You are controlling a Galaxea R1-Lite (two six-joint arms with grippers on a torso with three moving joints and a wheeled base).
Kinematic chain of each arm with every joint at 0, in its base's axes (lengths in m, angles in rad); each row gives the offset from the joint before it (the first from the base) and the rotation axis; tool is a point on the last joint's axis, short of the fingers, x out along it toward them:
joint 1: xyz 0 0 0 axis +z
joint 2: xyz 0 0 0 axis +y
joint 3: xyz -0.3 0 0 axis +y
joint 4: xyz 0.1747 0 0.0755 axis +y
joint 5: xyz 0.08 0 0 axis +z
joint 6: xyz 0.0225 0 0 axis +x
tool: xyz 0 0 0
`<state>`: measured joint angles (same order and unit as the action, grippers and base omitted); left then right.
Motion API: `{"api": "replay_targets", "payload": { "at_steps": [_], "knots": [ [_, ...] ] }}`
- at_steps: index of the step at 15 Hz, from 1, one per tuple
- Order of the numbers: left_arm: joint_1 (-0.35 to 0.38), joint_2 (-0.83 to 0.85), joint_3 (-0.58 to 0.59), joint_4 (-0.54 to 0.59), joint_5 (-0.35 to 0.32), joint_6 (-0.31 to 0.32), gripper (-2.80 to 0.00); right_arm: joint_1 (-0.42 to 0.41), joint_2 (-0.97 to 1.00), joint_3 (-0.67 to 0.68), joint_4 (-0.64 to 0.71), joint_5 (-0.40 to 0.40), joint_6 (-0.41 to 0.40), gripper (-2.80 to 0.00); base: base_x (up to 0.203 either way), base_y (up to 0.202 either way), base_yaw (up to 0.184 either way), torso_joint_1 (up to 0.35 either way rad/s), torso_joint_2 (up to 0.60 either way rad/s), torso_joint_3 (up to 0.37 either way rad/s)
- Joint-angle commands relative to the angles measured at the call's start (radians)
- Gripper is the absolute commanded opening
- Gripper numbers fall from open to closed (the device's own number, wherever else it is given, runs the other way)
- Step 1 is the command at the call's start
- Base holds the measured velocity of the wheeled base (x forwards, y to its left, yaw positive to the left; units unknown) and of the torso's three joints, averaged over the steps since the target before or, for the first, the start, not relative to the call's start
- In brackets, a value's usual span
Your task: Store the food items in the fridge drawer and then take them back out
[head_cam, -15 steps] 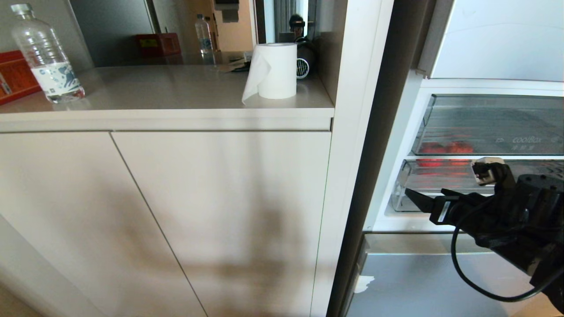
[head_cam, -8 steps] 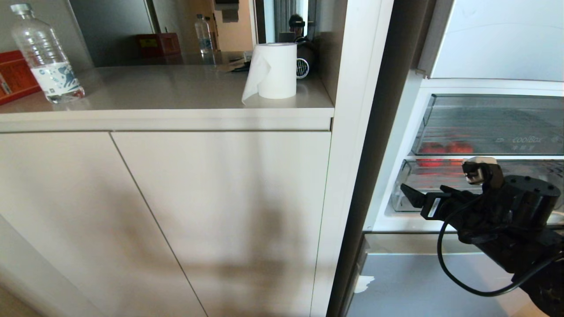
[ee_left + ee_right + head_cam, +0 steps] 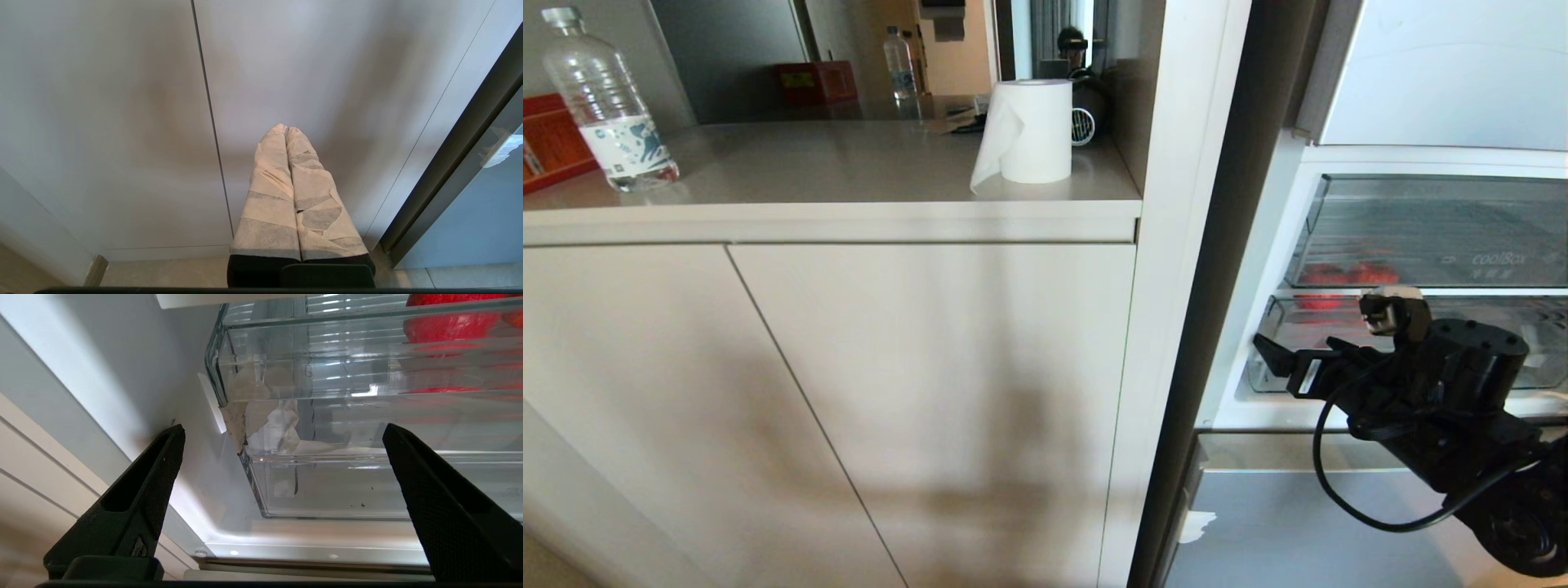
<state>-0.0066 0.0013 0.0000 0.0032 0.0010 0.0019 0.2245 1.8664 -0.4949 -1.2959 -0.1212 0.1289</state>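
fridge drawer: clear glossy ribbed plastic | right gripper: matt black jaws, fine-textured inner faces | left gripper: wrapped in pale tape | table: smooth beige | paper roll: white, soft matt

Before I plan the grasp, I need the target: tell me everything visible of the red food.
The red food shows as round, red pieces, blurred through clear ribbed plastic. They lie inside the upper drawer of the open fridge, near its front left. The right wrist view shows one smooth red curve and part of a second red piece. Nothing grips them; stem and number cannot be told.
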Motion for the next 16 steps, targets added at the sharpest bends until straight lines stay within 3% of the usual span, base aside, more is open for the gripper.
{"api": "replay_targets", "payload": {
  "at_steps": [1,5,6,12,16],
  "knots": [
    [-0.001,0.000,0.000,0.000,0.001,0.001,-2.80,0.001,0.009,-0.004,-0.021,0.000,0.000,0.00,0.000,0.000,0.000,0.000,0.00,0.000],
    [0.000,0.000,0.000,0.000,0.001,0.000,-2.80,0.002,0.016,-0.016,-0.031,0.000,0.000,0.00,0.000,0.000,0.000,0.000,0.00,0.000],
    [0.000,0.000,0.000,0.000,0.001,0.000,-2.80,0.003,0.017,-0.019,-0.031,0.000,-0.003,-2.80,0.000,0.000,0.000,0.000,0.00,0.000],
    [-0.001,0.000,0.000,0.000,0.001,0.001,-2.80,0.074,0.039,-0.054,-0.029,-0.001,-0.002,-2.80,0.000,0.000,0.000,0.000,0.00,0.000],
    [0.000,0.000,0.000,0.000,0.001,0.001,-2.80,0.088,0.030,-0.041,-0.031,-0.045,-0.003,-2.80,0.000,0.000,0.000,0.000,0.00,0.000]
  ]
}}
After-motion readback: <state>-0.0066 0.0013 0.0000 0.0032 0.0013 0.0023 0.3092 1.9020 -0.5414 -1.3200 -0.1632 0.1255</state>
